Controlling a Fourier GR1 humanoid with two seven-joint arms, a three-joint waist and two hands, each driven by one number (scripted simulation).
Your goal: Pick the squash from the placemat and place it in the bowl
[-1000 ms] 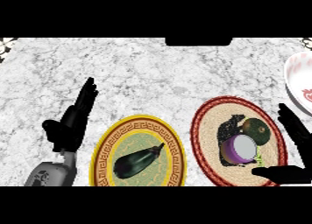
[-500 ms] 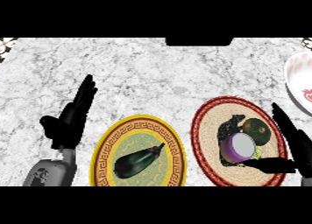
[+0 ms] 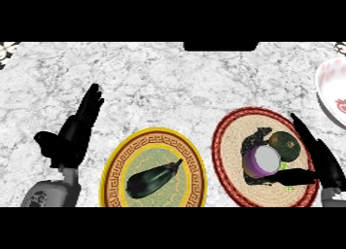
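Observation:
The squash (image 3: 282, 143) is dark green and round, behind a pale, purple-rimmed object. It lies on the right half of a round woven placemat (image 3: 232, 141) with a red border. My right hand (image 3: 328, 165) is open along the squash's right side, fingers straight and pointing away. Its thumb (image 3: 296, 176) stretches left across the purple-rimmed object's near edge. The white bowl (image 3: 339, 92), marked with a strawberry, sits at the right edge beyond the placemat. My left hand (image 3: 70, 138) rests open at the left, fingers up.
A yellow-rimmed plate (image 3: 118, 165) holding a dark eggplant (image 3: 153, 178) sits left of the placemat, between my two hands. The counter top is grey-white marble. A dark block (image 3: 220, 46) shows at the far edge.
My right hand has slid left and a little forward, coming up against the squash, with the thumb now at the purple-rimmed object's near edge. The left hand has shifted a little left; the squash has not moved.

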